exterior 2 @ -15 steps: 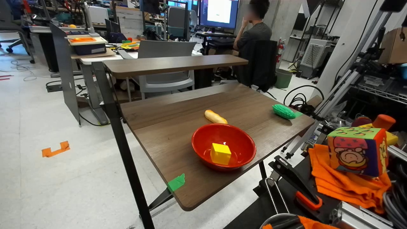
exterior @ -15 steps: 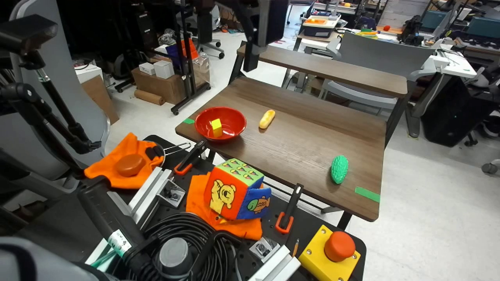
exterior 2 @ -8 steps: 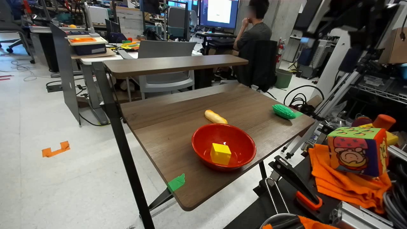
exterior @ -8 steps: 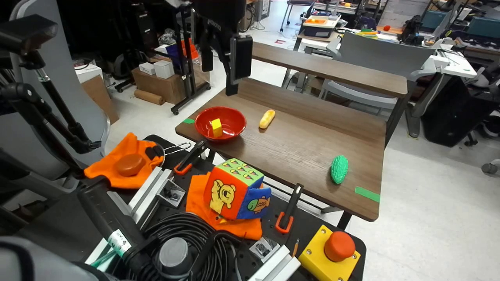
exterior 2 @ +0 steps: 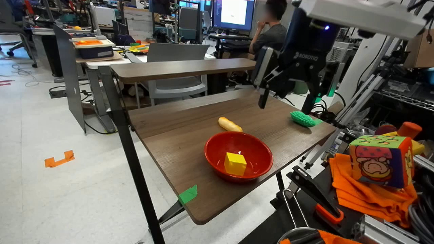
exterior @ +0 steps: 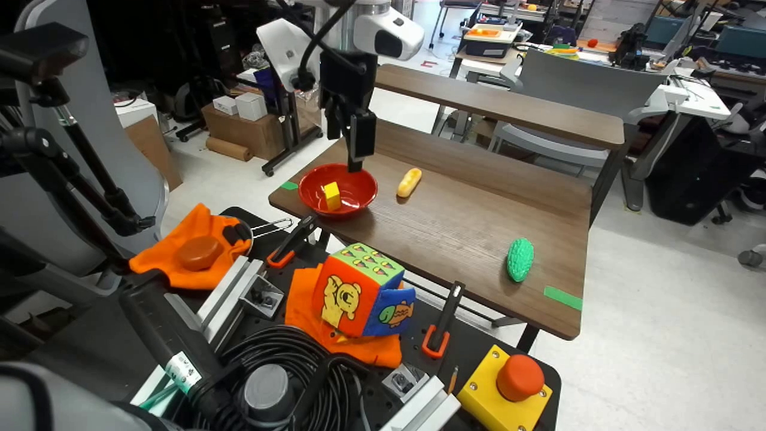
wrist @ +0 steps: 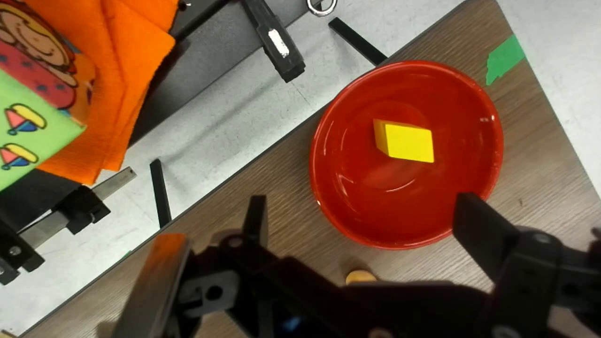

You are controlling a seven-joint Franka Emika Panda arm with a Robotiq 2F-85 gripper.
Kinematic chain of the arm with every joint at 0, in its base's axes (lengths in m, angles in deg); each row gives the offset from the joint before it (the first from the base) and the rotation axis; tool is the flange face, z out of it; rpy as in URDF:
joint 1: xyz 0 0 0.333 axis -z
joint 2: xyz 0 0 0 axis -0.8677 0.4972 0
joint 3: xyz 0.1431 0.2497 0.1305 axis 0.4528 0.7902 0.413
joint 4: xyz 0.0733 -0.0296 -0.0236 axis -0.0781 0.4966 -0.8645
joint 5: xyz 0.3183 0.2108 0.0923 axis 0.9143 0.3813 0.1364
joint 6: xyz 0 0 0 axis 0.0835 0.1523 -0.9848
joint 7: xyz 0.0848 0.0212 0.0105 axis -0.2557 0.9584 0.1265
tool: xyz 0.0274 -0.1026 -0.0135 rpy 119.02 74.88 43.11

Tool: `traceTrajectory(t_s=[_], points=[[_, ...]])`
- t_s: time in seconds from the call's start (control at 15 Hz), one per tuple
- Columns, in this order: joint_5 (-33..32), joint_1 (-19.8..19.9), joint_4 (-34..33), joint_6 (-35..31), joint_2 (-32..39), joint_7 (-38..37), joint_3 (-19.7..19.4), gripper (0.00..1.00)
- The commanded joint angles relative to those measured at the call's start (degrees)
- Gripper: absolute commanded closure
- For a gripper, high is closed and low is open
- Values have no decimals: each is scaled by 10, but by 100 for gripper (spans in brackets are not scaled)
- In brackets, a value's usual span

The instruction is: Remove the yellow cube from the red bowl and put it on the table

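One sm. yellow cube (wrist: 407, 142), flat sq. faces, in glossy red bowl (wrist: 399, 211); tool (exterior 2: 284, 104) jaws apart.

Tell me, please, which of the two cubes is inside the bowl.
The yellow cube: it sits in the bowl, while the larger, patterned cube rests on orange cloth.

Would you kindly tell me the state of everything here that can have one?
Tool: open, holding nothing.
Red bowl: upright on the table.
Yellow cube: inside the bowl.
Yellow oblong piece: lying on the table.
Green object: lying on the table.
Picture block: resting on orange cloth.
Background screen: lit.
Push button: cannot tell whether pressed.
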Motion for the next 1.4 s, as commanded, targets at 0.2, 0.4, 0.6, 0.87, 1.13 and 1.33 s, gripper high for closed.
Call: traceTrajectory(t_s=[0.2, 0.4, 0.6, 0.87, 1.13, 1.33], points=[[-91, -84, -113, 1, 154, -116, -65, 0], [-89, -121, -165, 14, 212, -137, -89, 0], [-76, -143, -207, 27, 259, -142, -98, 0], [-68, -161, -250, 48, 304, -141, -104, 0], [-63, -166, -276, 76, 328, -136, -101, 0], [-64, -170, -288, 89, 339, -137, -102, 0]])
